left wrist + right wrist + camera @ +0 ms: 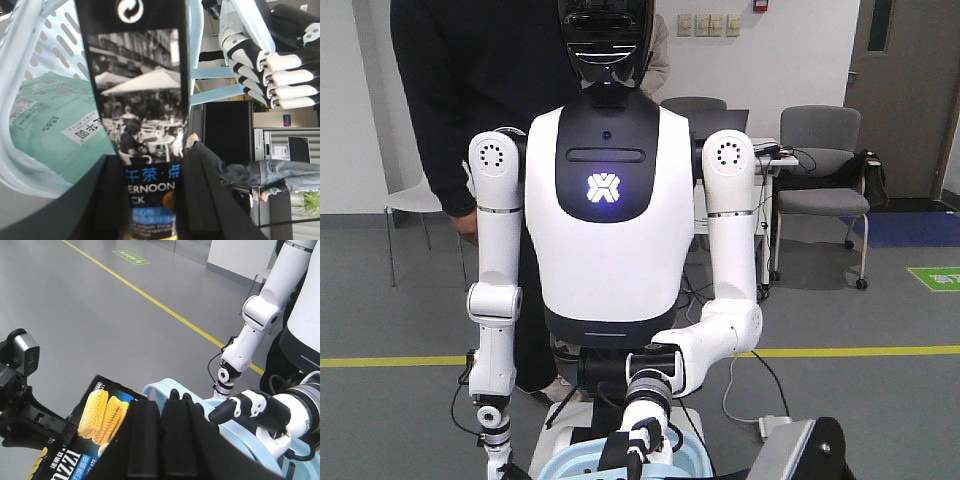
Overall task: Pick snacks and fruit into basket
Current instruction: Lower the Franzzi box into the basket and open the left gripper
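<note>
The left end effector (150, 167) sits closest to its wrist camera. Its two black fingers are clamped on the sides of a black box (135, 75), which stretches away from the lens with a grey café photo on its face. To the left of the box is the light-blue basket (55, 40), with its slotted wall and rim curving round. A mint-green pouch (55, 120) lies inside it. The far end of the box reaches the basket's rim; I cannot tell if it is past it. To the right, a white-and-black hand (280, 65) has its fingers curled at the basket's handle bars.

In the right wrist view, the box is at the left, showing its printed yellow pieces, with one corner at the basket's rim. In the middle, the right end effector (161, 407) has its black fingers pressed together, and nothing is visible between them. The hand rests at the rim on the right.

In the front view, a humanoid robot (605, 200) faces the camera. One arm hangs down and the other bends in towards the basket. A person (440, 100) in dark clothes stands behind it.
</note>
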Available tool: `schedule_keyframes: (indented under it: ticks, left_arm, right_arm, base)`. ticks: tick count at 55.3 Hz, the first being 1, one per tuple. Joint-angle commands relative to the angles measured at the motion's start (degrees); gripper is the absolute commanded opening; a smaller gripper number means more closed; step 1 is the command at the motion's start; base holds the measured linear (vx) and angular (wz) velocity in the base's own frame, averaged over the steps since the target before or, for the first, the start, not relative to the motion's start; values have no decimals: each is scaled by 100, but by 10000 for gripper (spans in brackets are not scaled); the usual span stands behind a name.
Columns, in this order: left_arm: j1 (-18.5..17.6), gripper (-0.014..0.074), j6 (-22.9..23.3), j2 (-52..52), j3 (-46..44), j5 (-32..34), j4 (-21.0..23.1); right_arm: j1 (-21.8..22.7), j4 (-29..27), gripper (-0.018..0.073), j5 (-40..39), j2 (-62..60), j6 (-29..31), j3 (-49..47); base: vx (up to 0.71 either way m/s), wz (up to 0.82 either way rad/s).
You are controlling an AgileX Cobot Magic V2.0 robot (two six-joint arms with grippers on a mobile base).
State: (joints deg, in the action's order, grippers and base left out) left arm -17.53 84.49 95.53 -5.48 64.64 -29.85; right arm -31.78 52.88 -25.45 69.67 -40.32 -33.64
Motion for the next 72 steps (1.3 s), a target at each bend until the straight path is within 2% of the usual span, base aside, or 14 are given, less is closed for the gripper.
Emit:
schedule_keyframes:
  ticks: [1,8,20,28,41,55,61,72]
  left_arm:
    - [-27,0,260,-149,-88,1440,-167]
    - [-27,0,541,-156,-88,1445,-358]
    - [-27,0,594,-156,-88,1445,-373]
    - [-27,0,1018,-156,-88,1445,-362]
    - [-27,0,1001,-156,-105,1445,-323]
    - [-27,0,1026,-156,-772,1445,-464]
    - [-27,0,1327,-151,-966,1433,-468]
    - [-27,0,1429,-151,-1109,1362,-471]
  right_arm:
    - [15,-152,-8,-233,-166,68,-162]
    - [15,-146,-8,-179,-166,68,-162]
    - [15,-57,-8,-179,-166,68,-162]
    - [15,71,-8,-179,-166,68,-162]
    - [15,102,-8,-174,-166,68,-162]
    - [15,96,-8,-173,-166,68,-162]
    - [15,96,-8,-173,-166,68,-162]
    - [15,90,-8,-173,-166,68,-162]
  base:
    - [0,0]
    - [0,0]
    - [0,0]
    - [0,0]
    - [0,0]
    - [0,0]
    - [0,0]
    - [0,0]
